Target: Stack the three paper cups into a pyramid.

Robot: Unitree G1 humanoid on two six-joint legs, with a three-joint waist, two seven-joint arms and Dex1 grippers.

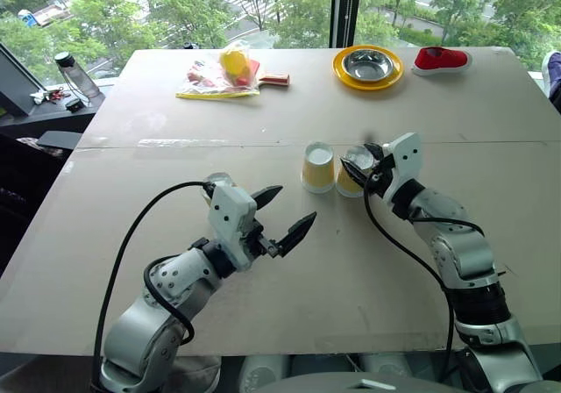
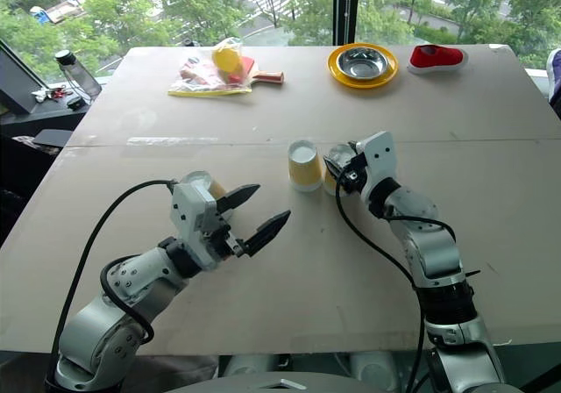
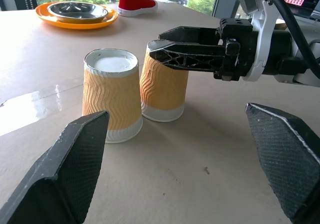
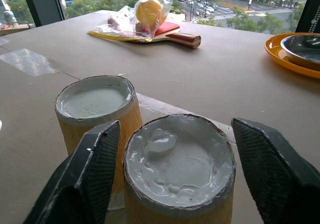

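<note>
Two cups stand upside down, base up, touching side by side at mid-table: left cup (image 1: 318,167), right cup (image 1: 353,175). The right gripper (image 1: 358,167) is released, its fingers straddling the right cup's top without pinching it. The third cup (image 1: 216,182) lies near-left, behind the left gripper (image 1: 282,216), which hangs spread and empty; judged from this, the left arm is nearer it, and it belongs atop the pair.
</note>
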